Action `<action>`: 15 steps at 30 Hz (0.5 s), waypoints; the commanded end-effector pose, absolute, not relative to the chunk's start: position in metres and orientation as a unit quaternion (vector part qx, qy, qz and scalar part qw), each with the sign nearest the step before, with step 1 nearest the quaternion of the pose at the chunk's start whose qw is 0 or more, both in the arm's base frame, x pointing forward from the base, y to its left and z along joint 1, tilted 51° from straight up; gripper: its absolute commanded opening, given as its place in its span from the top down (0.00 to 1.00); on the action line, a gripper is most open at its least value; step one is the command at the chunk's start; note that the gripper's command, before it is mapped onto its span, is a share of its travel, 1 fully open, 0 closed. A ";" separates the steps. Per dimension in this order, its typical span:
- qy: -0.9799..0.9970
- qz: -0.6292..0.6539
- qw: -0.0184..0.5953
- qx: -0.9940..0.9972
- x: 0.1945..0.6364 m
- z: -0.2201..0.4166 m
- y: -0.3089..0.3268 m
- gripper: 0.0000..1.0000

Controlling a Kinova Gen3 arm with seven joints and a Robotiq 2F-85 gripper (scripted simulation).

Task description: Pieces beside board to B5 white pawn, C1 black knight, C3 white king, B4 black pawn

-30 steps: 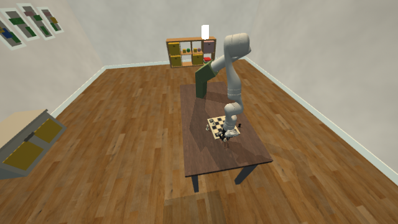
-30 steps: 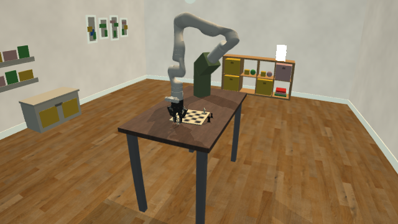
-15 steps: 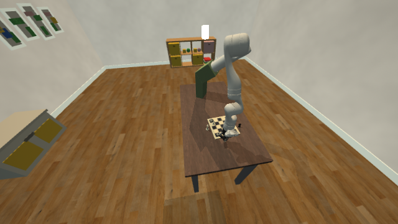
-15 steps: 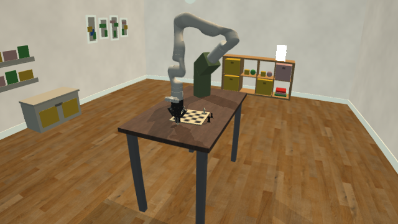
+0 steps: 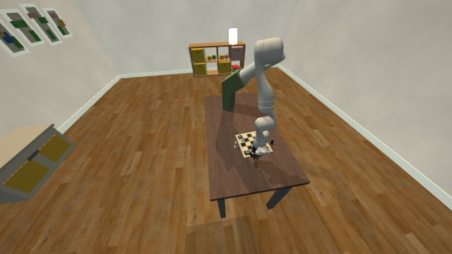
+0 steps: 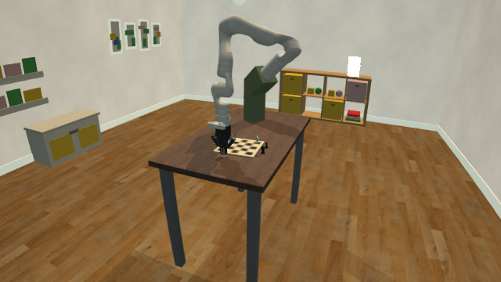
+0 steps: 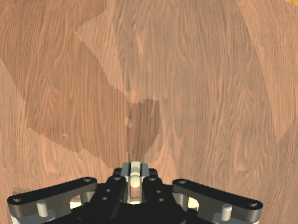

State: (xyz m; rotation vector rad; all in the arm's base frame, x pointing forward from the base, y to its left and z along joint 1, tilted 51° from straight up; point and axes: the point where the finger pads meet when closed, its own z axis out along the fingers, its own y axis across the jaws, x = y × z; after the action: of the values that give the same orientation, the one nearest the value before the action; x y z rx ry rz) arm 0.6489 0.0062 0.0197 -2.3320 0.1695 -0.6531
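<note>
White pawn, going by the round pale head (image 5: 256,159) (image 6: 223,154) (image 7: 135,180): between the fingertips, just off the board's edge, directly under the hand (image 5: 255,155) (image 6: 223,150) (image 7: 135,173). Exact type is my read; most of it is hidden.

Hand is pinching that pawn, pads narrow on both sides of it. Points down, fingers low at the bench (image 5: 226,181) (image 6: 188,158) (image 7: 215,75). Makes sense: a vertical approach should keep the piece upright and leave its base free for a flat set-down. Can't tell if the base is touching the bench.

Board (image 5: 239,143) (image 6: 244,154) sits just beside the hand, on the arm-base side. Part of it is hidden by the wrist. Edge letters not readable here, so I can't call B5 from these views.

Pale piece (image 5: 236,144) stands off the board's edge, to the hand's left in the top view. Two dark pieces (image 6: 263,150) (image 6: 266,145) sit on the opposite side, right of the hand in the exterior view. Probably parked outside the squares so each can be gripped on its own.

Next should be a straight lift, high enough to clear neighbours, then B5. Main risk: narrow grip, pawn could tilt or swing.
</note>
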 end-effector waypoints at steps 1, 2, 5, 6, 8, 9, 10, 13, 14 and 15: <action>0.065 -0.254 0.347 -0.900 0.650 0.017 0.005 1.00; 0.065 -0.254 0.347 -0.900 0.650 0.017 0.005 1.00; 0.065 -0.254 0.347 -0.900 0.650 0.017 0.005 1.00; 0.065 -0.254 0.347 -0.900 0.650 0.017 0.005 1.00; 0.065 -0.254 0.347 -0.900 0.650 0.017 0.005 1.00; 0.065 -0.254 0.347 -0.900 0.650 0.017 0.005 1.00; 0.064 -0.254 0.347 -0.900 0.650 0.017 0.005 1.00; 0.062 -0.252 0.348 -0.901 0.645 0.021 0.004 1.00; 0.062 -0.252 0.348 -0.901 0.643 0.023 0.001 1.00; 0.062 -0.252 0.348 -0.901 0.643 0.023 0.001 1.00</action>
State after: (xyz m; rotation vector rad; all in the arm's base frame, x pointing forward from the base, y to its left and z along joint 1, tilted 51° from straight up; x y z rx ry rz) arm 0.6458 0.0059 0.0195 -2.3317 0.1691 -0.6486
